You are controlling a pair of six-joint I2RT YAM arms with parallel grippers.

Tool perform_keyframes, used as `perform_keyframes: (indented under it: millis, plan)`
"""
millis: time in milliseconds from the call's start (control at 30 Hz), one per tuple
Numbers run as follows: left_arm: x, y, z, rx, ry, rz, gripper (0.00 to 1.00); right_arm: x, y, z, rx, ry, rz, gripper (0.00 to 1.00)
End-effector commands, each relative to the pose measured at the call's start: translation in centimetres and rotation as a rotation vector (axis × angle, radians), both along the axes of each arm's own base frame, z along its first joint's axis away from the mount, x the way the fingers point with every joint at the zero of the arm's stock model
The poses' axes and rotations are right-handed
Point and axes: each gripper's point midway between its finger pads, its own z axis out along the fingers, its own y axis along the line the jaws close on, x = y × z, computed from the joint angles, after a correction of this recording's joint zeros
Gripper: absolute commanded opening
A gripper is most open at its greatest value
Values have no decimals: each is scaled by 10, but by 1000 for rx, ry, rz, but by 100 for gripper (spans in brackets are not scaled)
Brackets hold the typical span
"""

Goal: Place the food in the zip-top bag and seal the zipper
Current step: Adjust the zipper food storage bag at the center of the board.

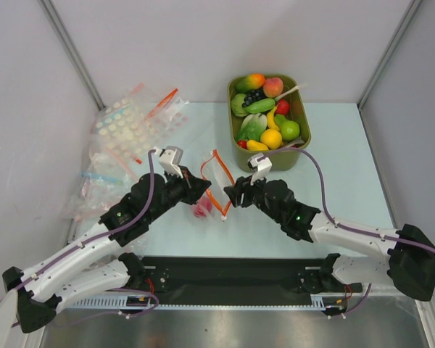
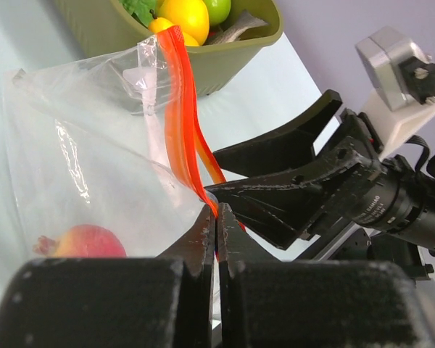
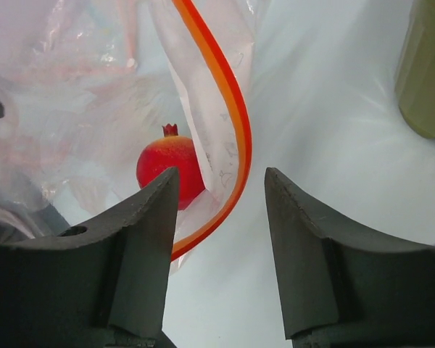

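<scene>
Top external view: one zip-top bag [image 1: 217, 175] is held up between the two grippers near the middle of the table [image 1: 348, 181]. Its mouth gapes and its single red-orange zipper [image 3: 244, 141] bows into an open loop. One item of food is inside, a red toy pomegranate [image 3: 167, 170] lying at the bag's bottom.

The left gripper [image 2: 216, 214] has its jaws pressed together, pinching the bag's edge partway along one side of the zipper. The right gripper [image 3: 221, 172] has its jaws apart. One run of zipper passes between them, close to one finger, and contact cannot be confirmed.

One olive-green tub [image 1: 305, 125] sits just beyond the bag, a little right of centre. It holds a heap of toy fruits and vegetables [image 1: 264, 116], roughly a dozen, but the exact count cannot be told.

One pile of clear bags [image 1: 123, 138] lies at the far left. Some are dotted white and one has a blue strip. Their number cannot be told.
</scene>
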Motion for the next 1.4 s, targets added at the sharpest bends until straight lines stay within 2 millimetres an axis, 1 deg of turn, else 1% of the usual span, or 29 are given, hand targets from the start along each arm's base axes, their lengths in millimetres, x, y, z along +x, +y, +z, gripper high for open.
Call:
perform_keyframes:
  millis: [0,67,100,133,200,233,300,367,433,467,500,600,633,667,700,733,833,933,967,1000,1033,1067,1100,1167,1200,1267,1300,1333,1367]
  plan:
    - [2,4,14,-19,-45,10,0,7,4,11,39,25,-2,55]
    - [2,4,14,-18,-46,8,0,9,4,8,57,54,12,54]
    - [2,3,14,-20,-47,7,0,10,5,8,66,60,19,50]
    - [2,3,14,-19,-45,5,0,7,7,8,74,69,45,33]
    - [3,2,13,-16,-44,5,0,8,7,10,79,66,52,17]
    - [3,1,11,-8,-41,3,0,7,6,14,83,60,56,6]
    - [3,-1,12,-4,-38,-5,0,6,1,23,88,37,51,0]
    - [5,-6,5,19,-18,-20,0,8,-7,33,95,12,16,0]
    - [5,-9,3,37,-7,-34,0,7,-23,52,103,-27,-35,0]
    - [7,-11,-2,53,7,-36,0,7,-30,58,100,-49,-53,0]
    - [7,-11,-2,61,13,-36,0,2,-42,77,128,-81,-71,0]
    - [7,-13,-3,69,18,-42,0,-3,-67,98,153,-139,-138,0]
    - [7,-13,-3,70,17,-44,0,-7,-81,114,192,-172,-170,0]
    - [6,-13,-2,68,15,-44,0,-9,-86,117,201,-182,-182,0]
    - [6,-11,0,65,9,-41,0,-12,-96,126,226,-208,-203,0]
    - [6,-10,1,64,6,-36,0,-13,-99,128,236,-215,-212,0]
    - [6,-6,4,64,-2,-25,0,-14,-99,126,244,-222,-205,0]
    - [6,-2,8,68,-12,-13,0,-15,-87,123,230,-215,-157,0]
    - [5,-1,8,76,-10,-13,0,-12,-80,116,208,-199,-143,0]
    - [6,2,13,79,-19,-1,0,-14,-74,118,208,-199,-110,0]
    - [5,7,18,88,-37,6,1,-14,-69,116,197,-196,-93,0]
    - [5,12,17,109,-33,20,2,-13,-65,114,187,-192,-79,0]
    - [8,18,23,117,-48,49,3,-13,-61,112,183,-188,-62,0]
    - [7,25,26,127,-48,74,3,-9,-60,109,192,-172,-72,0]
    - [8,26,26,128,-49,80,3,-7,-55,102,185,-155,-58,0]
    - [10,32,24,138,-42,112,2,-4,-49,97,199,-123,-35,0]
    - [11,34,24,143,-40,129,1,0,-43,87,189,-92,-7,0]
    - [15,39,23,151,-38,162,0,3,-40,83,191,-73,3,0]
    - [17,41,18,170,-25,181,1,5,-36,81,197,-62,16,0]
